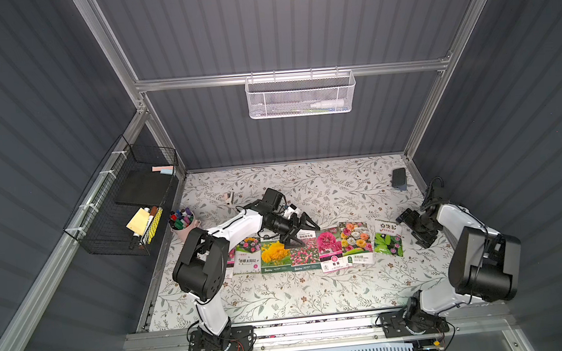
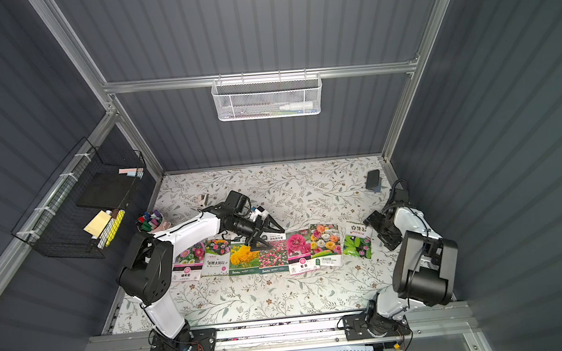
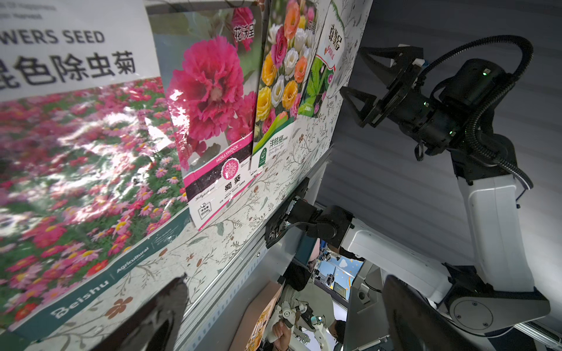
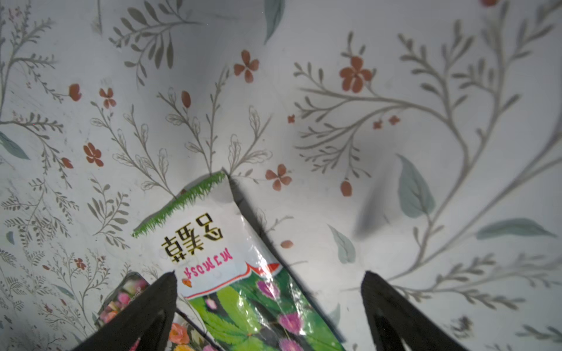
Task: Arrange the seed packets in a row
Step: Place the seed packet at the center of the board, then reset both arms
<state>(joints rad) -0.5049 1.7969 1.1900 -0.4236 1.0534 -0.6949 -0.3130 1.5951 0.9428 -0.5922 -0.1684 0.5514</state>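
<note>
Mimosa packet (image 1: 388, 240) flat just beside right gripper (image 1: 412, 229), jaws apart and empty, left gripper (image 1: 302, 237) spread over seed packets (image 1: 275, 255)

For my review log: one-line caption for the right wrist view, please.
Right claw, open, over the green-leaved Mimosa seed packet lying on the floral tabletop.

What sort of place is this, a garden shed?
Probably a robot test booth, not a shed: ribbed grey walls on an aluminium frame, two robot arms, seed packets on a floral table.
</note>
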